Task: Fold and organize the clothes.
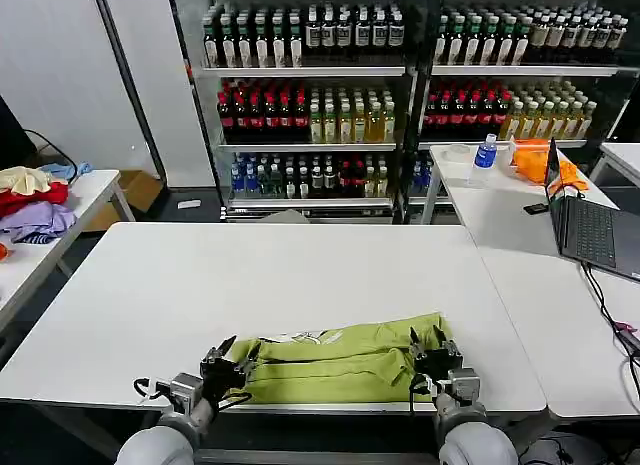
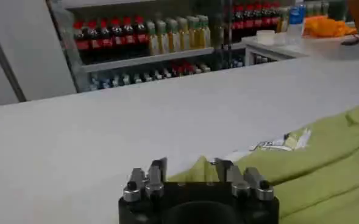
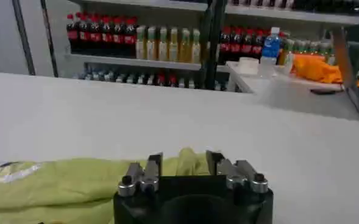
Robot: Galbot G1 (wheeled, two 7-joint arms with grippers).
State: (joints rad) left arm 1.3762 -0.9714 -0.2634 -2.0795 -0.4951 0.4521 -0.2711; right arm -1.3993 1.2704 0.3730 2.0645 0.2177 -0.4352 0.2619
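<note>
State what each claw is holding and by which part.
Nothing is clearly held. The left claw and right claw sit open at opposite ends of the folded green shirt, fabric below the fingers.

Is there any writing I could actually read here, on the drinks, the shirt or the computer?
None can be read.
Bottles on the shelves: labels too small.
Blue-labelled water bottle: label blurred.
Lime yellow-green cotton T-shirt: white-and-black print at its edge, no legible words.
Open black laptop: no readable markings.
</note>
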